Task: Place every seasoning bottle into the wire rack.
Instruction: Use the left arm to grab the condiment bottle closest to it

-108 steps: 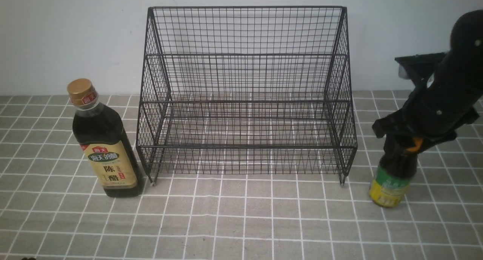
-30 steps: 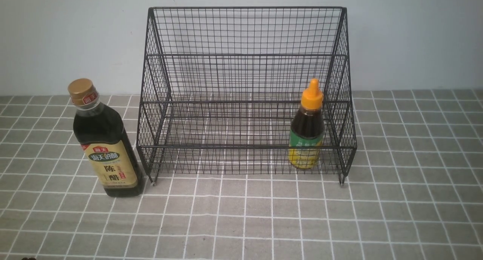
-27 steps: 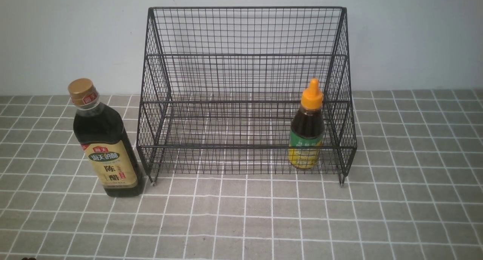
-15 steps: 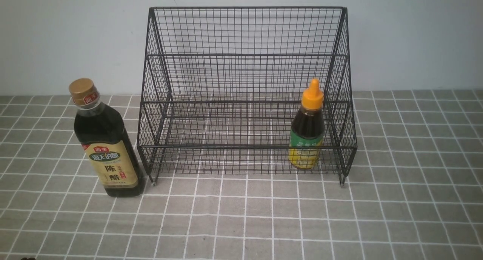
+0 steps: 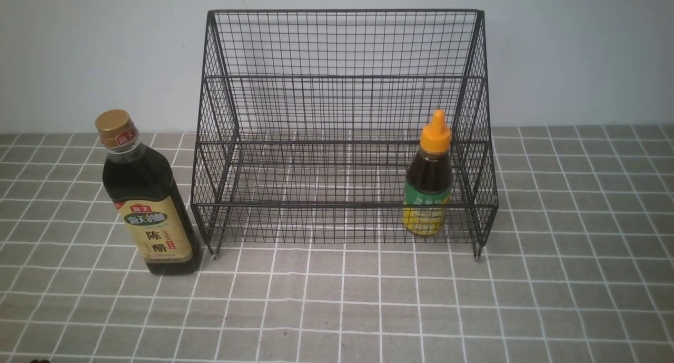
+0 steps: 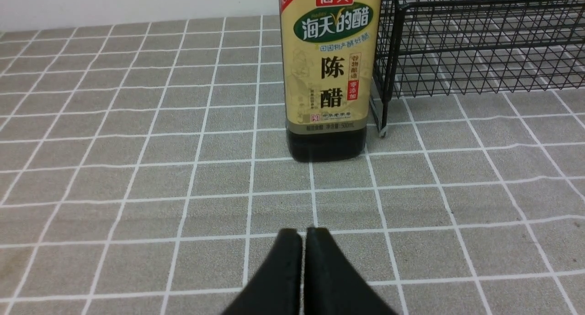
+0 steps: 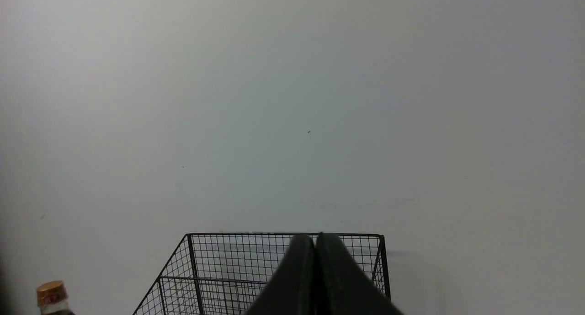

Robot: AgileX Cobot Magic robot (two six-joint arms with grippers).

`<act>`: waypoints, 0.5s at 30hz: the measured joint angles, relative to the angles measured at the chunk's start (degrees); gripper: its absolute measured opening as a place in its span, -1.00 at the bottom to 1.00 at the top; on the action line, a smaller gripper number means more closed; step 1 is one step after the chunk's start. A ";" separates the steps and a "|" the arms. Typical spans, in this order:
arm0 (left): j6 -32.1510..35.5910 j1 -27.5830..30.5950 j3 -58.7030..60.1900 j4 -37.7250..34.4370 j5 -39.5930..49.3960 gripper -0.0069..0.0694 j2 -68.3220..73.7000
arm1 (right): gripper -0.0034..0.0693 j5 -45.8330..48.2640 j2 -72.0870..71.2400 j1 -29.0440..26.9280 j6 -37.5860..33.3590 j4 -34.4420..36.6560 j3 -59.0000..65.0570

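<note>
While both arms sit outside the front view, each wrist camera shows its own tool. Left gripper (image 6: 304, 235): two black fingers pressed flat together, nothing between them, low over the grey tiled cloth (image 6: 137, 191). Straight ahead of its tips, and apart from them, the tall bottle (image 6: 327, 77) with the tan Chinese label stands upright on the cloth. The wire rack (image 6: 480, 40) is beyond that bottle and off to one side. Its front corner foot sits just beside the bottle base, and the bottle is outside the rack. Right gripper (image 7: 316, 238): also fully closed, empty, raised high, aimed at the pale wall (image 7: 292, 100). The rack's top edge shows past its tips, well apart. The small bottle (image 5: 429, 184), with orange nozzle cap and green-yellow label, is upright inside the rack on the lowest front tier. It stands at the end on the right gripper's side, near the side mesh, and neither tool touches it.
</note>
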 joint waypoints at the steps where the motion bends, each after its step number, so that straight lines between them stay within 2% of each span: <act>1: 0.00 0.00 0.00 0.00 0.00 -0.84 0.00 | -0.94 0.00 0.00 0.00 -2.77 2.08 0.00; 6: 0.00 0.00 0.00 0.00 0.00 -0.84 0.00 | -0.94 0.11 0.00 0.00 -15.46 12.10 0.00; 11: 0.00 0.00 0.00 0.00 0.00 -0.84 0.00 | -0.94 1.54 0.00 -0.48 -19.11 14.31 1.24; 14: 0.00 0.00 0.00 0.00 0.00 -0.84 0.00 | -0.94 1.84 0.00 -5.84 -19.42 13.86 4.57; 15: 0.00 0.00 0.00 0.00 0.00 -0.84 0.00 | -0.94 1.91 0.00 -9.31 -19.50 13.65 6.69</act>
